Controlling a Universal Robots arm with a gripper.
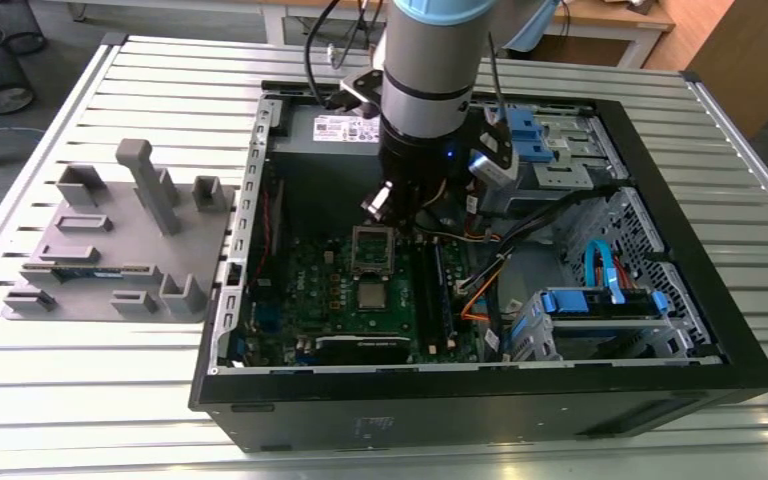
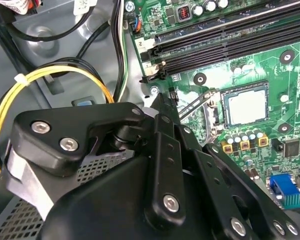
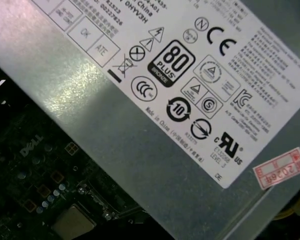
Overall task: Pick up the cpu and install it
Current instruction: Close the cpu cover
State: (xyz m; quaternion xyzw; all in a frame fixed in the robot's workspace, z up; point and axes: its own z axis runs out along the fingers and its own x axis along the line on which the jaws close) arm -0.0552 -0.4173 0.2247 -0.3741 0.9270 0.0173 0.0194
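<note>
Cpu (image 2: 246,105) lies in the open socket (image 2: 214,114) on the motherboard (image 2: 250,70).

the arm (image 1: 424,70) is a thick silver-grey cylinder with a pale blue cap, a black band and black cables (image 1: 315,55) alongside, and the gripper (image 2: 160,107) is matte black links with silver screws (image 2: 69,144).

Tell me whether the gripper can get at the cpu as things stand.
Probably yes: the cpu lies bare in its socket, retention frame swung open, and the gripper hangs close by.
</note>
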